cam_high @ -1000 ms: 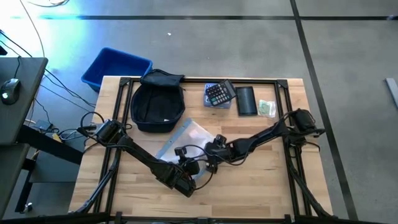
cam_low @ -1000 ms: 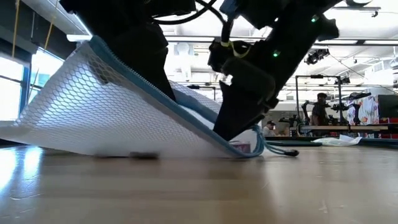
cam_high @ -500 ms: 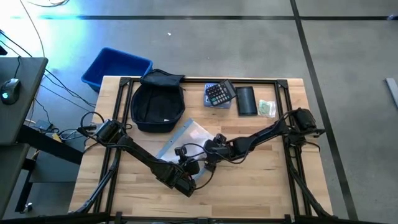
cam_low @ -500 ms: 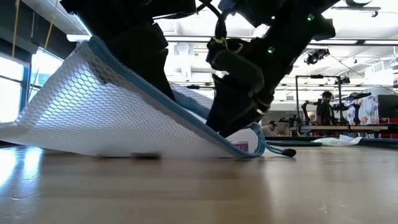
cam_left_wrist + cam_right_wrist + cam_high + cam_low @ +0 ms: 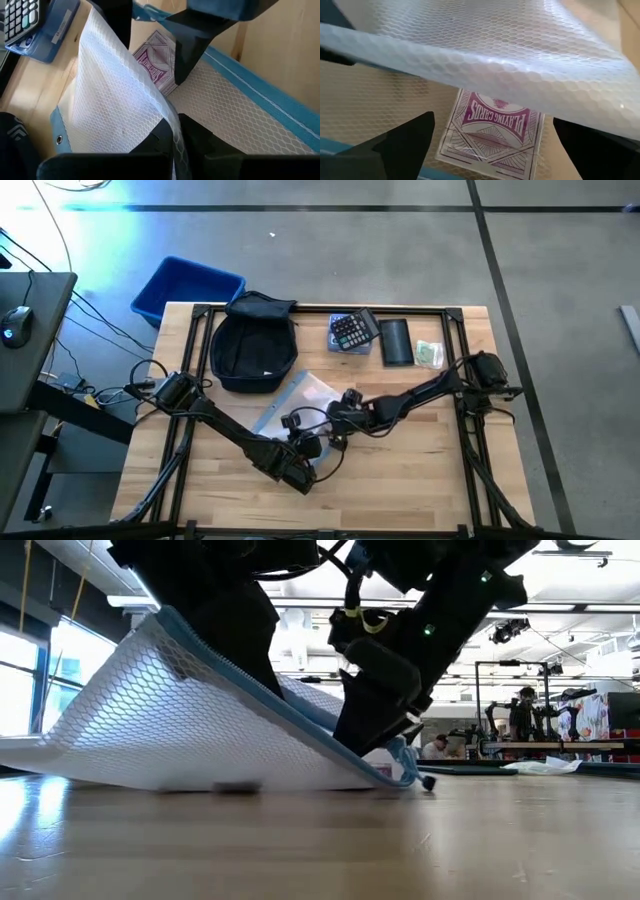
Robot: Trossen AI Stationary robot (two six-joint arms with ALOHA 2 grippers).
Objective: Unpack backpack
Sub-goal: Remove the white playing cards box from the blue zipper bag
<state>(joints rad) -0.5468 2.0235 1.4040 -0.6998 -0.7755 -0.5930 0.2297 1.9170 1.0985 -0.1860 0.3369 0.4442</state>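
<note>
On a wooden tabletop point(image 5: 420, 470), two dark robot arms meet over a white mesh zipper pouch point(image 5: 180, 730) with blue trim. The left tool point(image 5: 175, 137) is clamped shut on the pouch's upper mesh layer, holding that flap lifted so the pouch gapes open. The right tool point(image 5: 490, 145) has its two fingers spread wide, reaching into the opening, holding nothing. Between and just ahead of its fingers lies a purple-and-white pack of playing cards point(image 5: 492, 127), resting on the pouch's lower layer beneath the raised mesh. The backpack point(image 5: 254, 345), dark and oval, lies well beyond both tools at the far side of the tabletop, its top hanging open. Beyond the right tool sit a calculator point(image 5: 352, 330) on a blue case, a flat black pouch point(image 5: 396, 342) and a small green-and-white packet point(image 5: 430, 354). A blue bin point(image 5: 186, 288) stands on the floor beyond the backpack.
</note>
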